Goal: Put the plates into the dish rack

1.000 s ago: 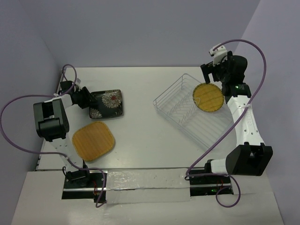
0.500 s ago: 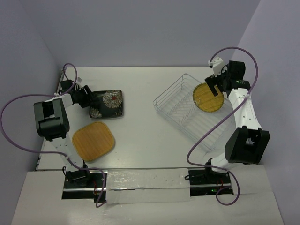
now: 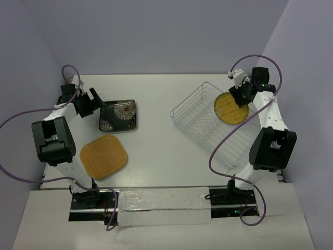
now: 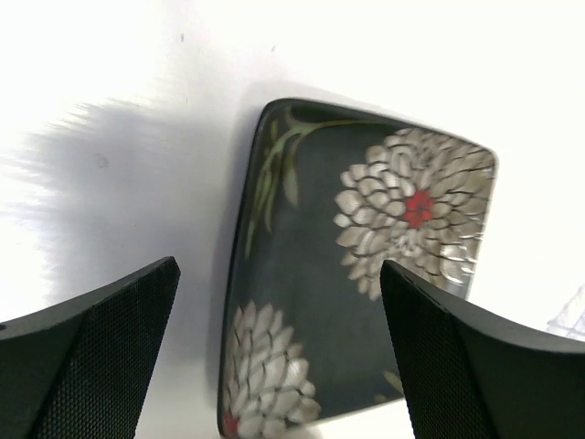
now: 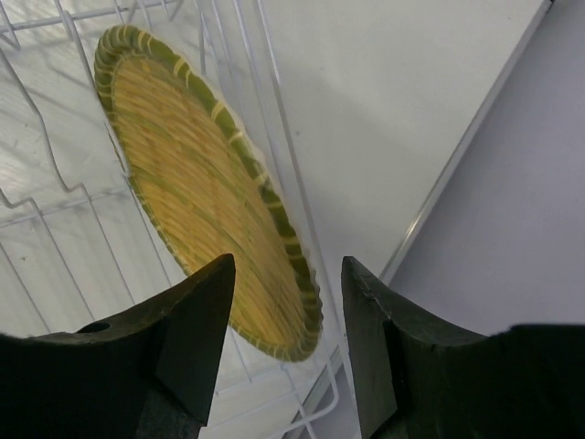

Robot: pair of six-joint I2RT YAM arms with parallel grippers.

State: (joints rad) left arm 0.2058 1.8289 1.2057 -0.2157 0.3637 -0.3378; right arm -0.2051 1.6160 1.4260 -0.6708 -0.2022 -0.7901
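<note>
Overhead, upper left: wide-spread left jaws by black floral plate [image 3: 118, 115] on counter [image 3: 156, 99]; upper right: parted right jaws over woven bamboo disc [image 3: 231, 108] propped in wire dish rack [image 3: 188, 98].

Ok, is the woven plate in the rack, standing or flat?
In, leaning on edge: the woven plate stands tilted among the dish rack wires; the right gripper is open.
</note>
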